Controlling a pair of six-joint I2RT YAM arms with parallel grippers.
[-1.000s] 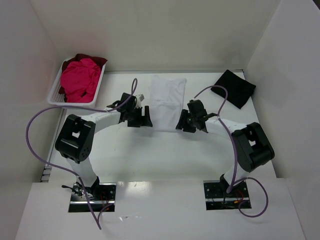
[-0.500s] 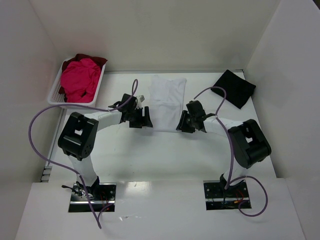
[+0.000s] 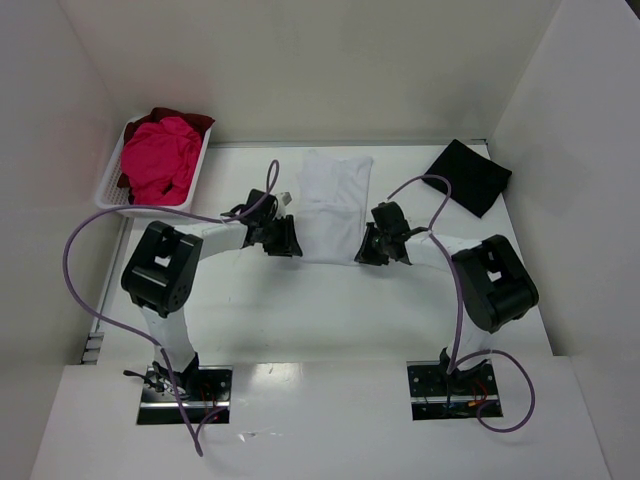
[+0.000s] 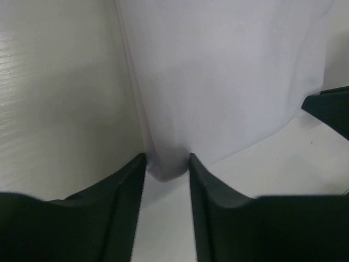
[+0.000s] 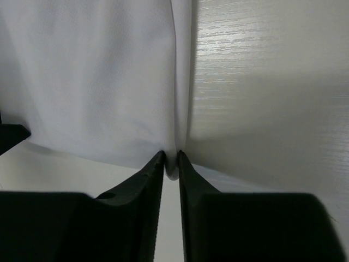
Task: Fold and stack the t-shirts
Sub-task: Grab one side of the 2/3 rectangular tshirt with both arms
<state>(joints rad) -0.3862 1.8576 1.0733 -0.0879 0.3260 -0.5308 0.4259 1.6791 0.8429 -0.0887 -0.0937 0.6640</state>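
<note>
At your far left the pink t-shirt (image 3: 158, 160) and dark red t-shirt (image 3: 192, 120) sit heaped in the white basket (image 3: 110, 178); your left gripper (image 4: 167, 159) stands part-spread, fingers either side of the white t-shirt's (image 3: 335, 195) near left corner. That shirt lies flat mid-table; your right gripper (image 5: 171, 155) pinches its near right corner; the black t-shirt (image 3: 470, 176) lies flat at far right.

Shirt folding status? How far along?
Done: black t-shirt lies folded at far right. In hand: white t-shirt, folded narrow mid-table; right gripper pinches one near corner, left gripper straddles the other, not yet shut. Remaining: pink t-shirt and dark red t-shirt bunched in the basket; nothing stacked.
</note>
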